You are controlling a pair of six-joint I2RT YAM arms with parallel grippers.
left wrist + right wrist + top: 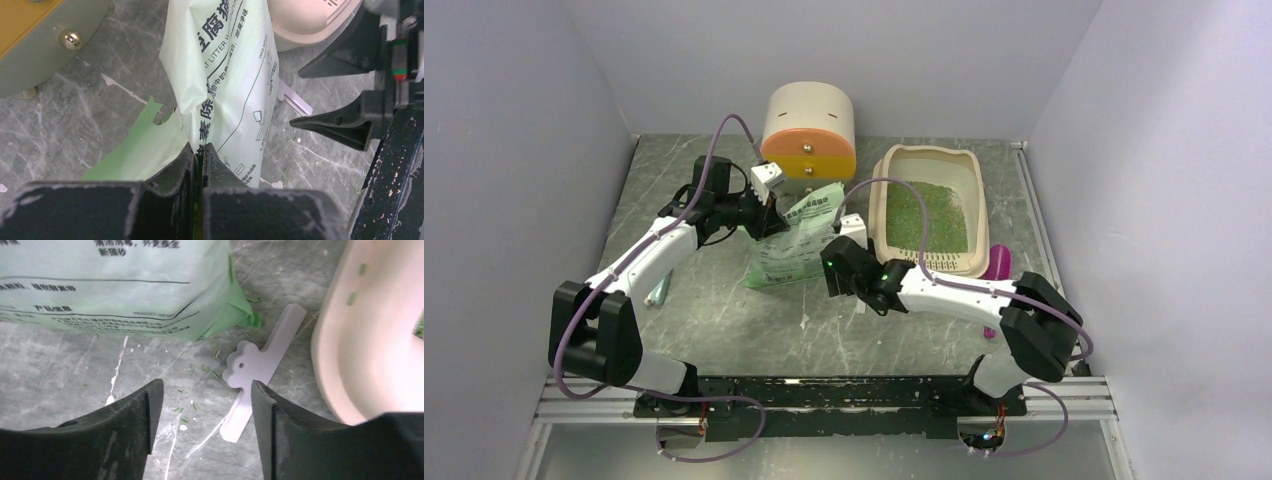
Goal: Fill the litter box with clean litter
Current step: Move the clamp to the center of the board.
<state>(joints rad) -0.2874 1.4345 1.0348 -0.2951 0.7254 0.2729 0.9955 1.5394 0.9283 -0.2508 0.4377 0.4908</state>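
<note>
my left claw (200,155) was clenched on the crumpled edge of the green printed bag (796,240), pinching thin plastic, jaws pressed together. the bag sat around the middle of the surface (724,330), toward the far edge, just in front of the round drawer unit (809,120).

my right claw (202,405) was released, jaws apart with nothing between them. it hung low over a white paw-shaped clip (255,365) lying flat on the surface in the gap between the bag's corner and the box wall. a few loose granules were scattered there.

the litter box (924,152) sat in the far right corner of the surface, long axis running roughly near edge to far edge, slotted ledge at the near end. the clean litter (924,215) already covered much of its floor, a green patch with bare beige around it. a magenta scoop (998,262) lay just beside the box's near right corner.

key relation: the box lay toward the right edge from the bag and from my left claw, close but apart. my right arm was the nearer one, its claw just beside the box's left wall. judgement: more pouring would mean carrying the bag mouth toward the right edge over the box's long left rim. couldn't tell how much was left in the bag.
</note>
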